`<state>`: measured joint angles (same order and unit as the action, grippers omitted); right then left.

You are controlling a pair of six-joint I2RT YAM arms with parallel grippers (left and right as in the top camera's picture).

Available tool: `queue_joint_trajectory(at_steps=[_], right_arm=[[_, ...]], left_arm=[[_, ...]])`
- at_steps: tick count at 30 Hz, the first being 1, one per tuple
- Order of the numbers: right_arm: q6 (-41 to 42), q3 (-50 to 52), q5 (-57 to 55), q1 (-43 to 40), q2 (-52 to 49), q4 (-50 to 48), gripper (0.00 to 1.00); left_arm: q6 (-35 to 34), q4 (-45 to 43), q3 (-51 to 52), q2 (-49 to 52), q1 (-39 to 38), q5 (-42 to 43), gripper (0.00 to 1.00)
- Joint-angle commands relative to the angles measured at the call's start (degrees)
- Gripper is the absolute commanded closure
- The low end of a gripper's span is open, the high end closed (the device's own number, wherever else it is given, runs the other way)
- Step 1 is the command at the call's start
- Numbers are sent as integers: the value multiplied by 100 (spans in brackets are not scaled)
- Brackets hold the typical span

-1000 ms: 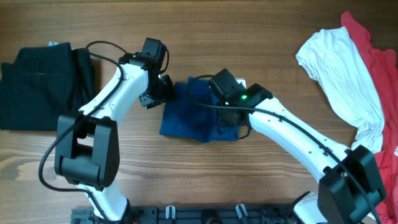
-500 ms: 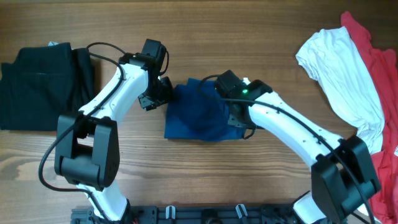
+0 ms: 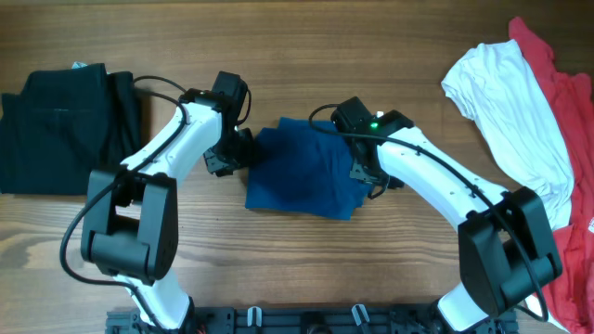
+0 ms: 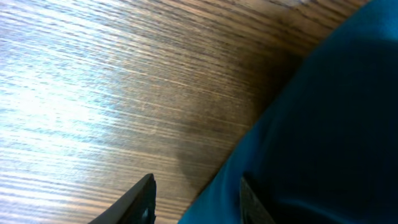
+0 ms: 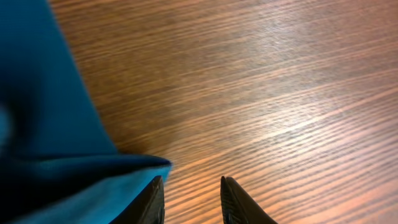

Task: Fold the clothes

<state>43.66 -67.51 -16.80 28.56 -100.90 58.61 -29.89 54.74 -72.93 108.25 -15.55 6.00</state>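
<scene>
Royal-blue soft cloth shirt (image 3: 302, 172) lay part-folded on the wooden table (image 3: 371, 56) between both arms. It was prob. light and limp, best pinched at a corner or hem. Left gripper (image 3: 234, 156) and right gripper (image 3: 368, 176) stood released, nothing held. Overhead gave the whole outline; wrist cams alone showed jaws parted, w/ cloth edge just beside.
</scene>
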Motion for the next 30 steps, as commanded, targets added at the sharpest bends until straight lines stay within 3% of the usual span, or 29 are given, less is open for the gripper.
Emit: queue_joint_trajectory(at_steps=[1, 6, 12, 22, 28, 30], right_arm=[[-199, 20, -72, -63, 317, -31, 69], [-1556, -52, 667, -68, 918, -855, 69], [-1829, -52, 1158, -70, 938, -1233, 69], [-1665, -46, 931, -354, 293, -1683, 66], [-1950, -46, 1073, -481, 127, -2194, 95], [-2332, -46, 1373, -481, 125, -2409, 96]], left_arm=[[118, -35, -321, -693, 175, -227, 54], [118, -573, -365, -1036, 216, 15, 48], [120, -754, -358, -791, 190, 514, 44], [293, -1156, -358, 17, -160, 463, 43], [286, -1276, -358, 385, -186, 439, 44], [289, -1257, -358, 481, -186, 435, 44]])
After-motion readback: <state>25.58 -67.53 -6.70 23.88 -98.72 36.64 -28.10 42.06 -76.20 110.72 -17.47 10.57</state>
